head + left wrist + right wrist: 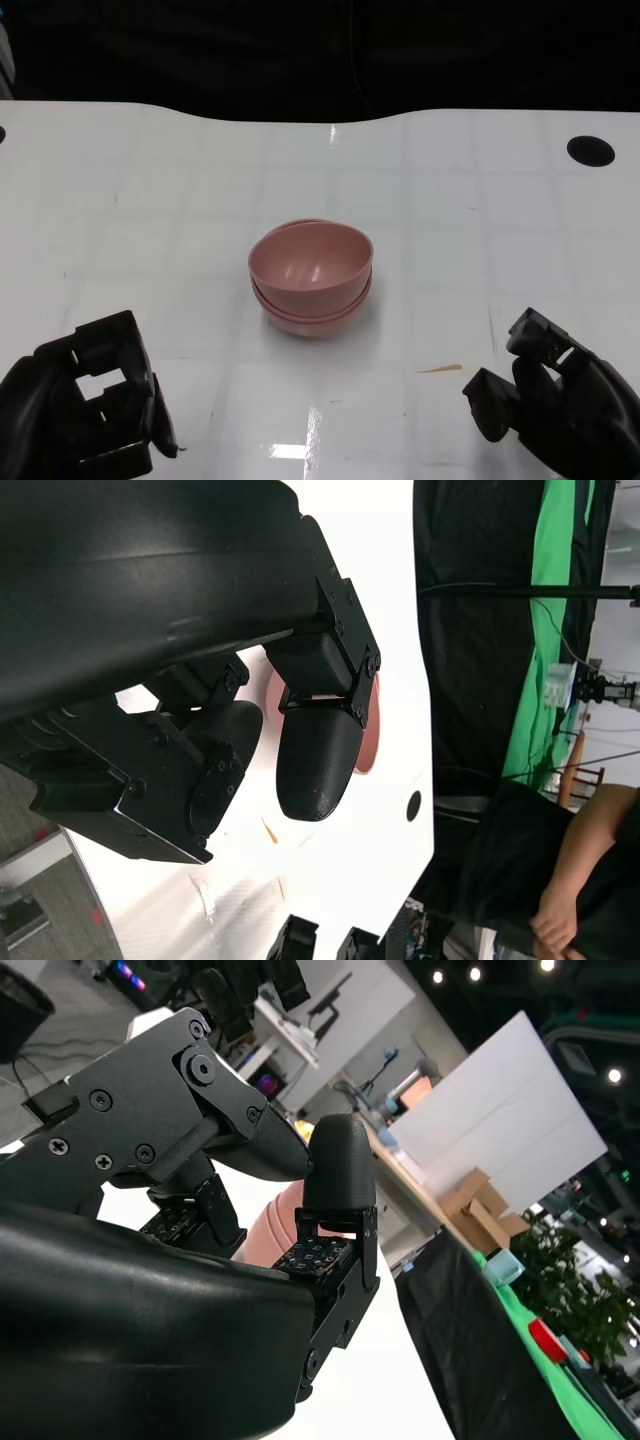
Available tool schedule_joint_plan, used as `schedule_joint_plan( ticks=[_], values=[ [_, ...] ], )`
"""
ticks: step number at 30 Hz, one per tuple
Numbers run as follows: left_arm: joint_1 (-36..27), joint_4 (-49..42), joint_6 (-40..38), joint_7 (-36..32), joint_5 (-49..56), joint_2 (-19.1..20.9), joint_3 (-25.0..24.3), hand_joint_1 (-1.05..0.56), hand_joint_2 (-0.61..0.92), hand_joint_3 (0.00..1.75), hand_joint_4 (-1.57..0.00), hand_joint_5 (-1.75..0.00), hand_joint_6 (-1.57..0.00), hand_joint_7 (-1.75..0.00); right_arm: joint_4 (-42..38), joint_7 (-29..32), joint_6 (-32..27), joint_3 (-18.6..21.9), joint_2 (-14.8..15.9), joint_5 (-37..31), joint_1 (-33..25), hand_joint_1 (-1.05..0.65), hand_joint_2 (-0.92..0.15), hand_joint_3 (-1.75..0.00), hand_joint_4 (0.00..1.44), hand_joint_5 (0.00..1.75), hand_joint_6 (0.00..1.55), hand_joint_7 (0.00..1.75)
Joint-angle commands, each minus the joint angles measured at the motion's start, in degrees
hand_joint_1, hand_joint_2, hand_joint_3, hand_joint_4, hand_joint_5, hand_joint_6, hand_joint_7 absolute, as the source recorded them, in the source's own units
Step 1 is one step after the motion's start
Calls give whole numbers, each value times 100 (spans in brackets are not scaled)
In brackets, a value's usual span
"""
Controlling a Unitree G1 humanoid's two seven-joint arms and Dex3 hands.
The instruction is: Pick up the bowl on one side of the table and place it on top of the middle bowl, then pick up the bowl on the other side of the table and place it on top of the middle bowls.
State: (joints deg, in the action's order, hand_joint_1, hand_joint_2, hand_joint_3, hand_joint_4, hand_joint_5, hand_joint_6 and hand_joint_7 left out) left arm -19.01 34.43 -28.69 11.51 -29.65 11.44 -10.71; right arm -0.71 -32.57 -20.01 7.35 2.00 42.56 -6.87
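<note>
The stack of pink bowls [311, 277] sits on the white table [480, 230], and everything else is placed from it. It looks like 3 bowls nested together, the top one tilted slightly so its rim rides higher on the far side; the exact count is hard to tell from the rims alone.

The left hand [85, 410] rests nearer the robot than the stack and off to its left, well apart from it, fingers curled in with nothing in them. In the left wrist view a sliver of the same pink shows behind that hand's fingers [318, 755].

The right hand [555, 395] lies nearer the robot than the stack and off to its right, also well apart, its fingers nearly closed and holding nothing. From the right wrist view the pink stack [275, 1230] shows between the fingers, untouched.

Beyond the stack and to the right, a black round hole [590, 150] marks the table. A person's arm [585, 870] shows past the table's far edge.

No brand, label or readable writing shows on the bowls or the table.
</note>
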Motion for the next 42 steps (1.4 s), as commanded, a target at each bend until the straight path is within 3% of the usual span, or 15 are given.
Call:
schedule_joint_plan(
  ticks=[1, 10, 15, 20, 42],
  values=[
    [-8, -93, 103, 99, -16, 62, -93, 49, 92, 142, -120, -175, -89, -175, -40, 22, 178, 185, 24, -77, 23, -7, -51, -128, 90, 175, 75, 161],
    [-28, -78, 91, 54, -52, 59, -118, 46, 92, 142, -120, -175, -91, -175, 450, 437, 275, 209, -107, -282, -159, -3, -55, -133, 91, 175, 69, 169],
    [-37, -15, 16, -9, -53, 69, -130, 46, 92, 141, -118, -175, -90, -175, 413, 256, 281, 318, -117, -103, -166, -4, -59, -136, 92, 175, 68, 172],
    [-46, -16, 2, -2, -149, 30, -179, 45, 92, 142, -117, -175, -89, -175, 448, 258, 581, 362, -53, -382, -130, -3, -57, -141, 95, 175, 68, 174],
    [-20, -31, -61, -33, -322, -5, -267, 42, 92, 145, -118, -175, -90, -175, 366, 185, 638, 361, -101, -525, -103, -1, -58, -138, 96, 175, 67, 175]
  ],
)
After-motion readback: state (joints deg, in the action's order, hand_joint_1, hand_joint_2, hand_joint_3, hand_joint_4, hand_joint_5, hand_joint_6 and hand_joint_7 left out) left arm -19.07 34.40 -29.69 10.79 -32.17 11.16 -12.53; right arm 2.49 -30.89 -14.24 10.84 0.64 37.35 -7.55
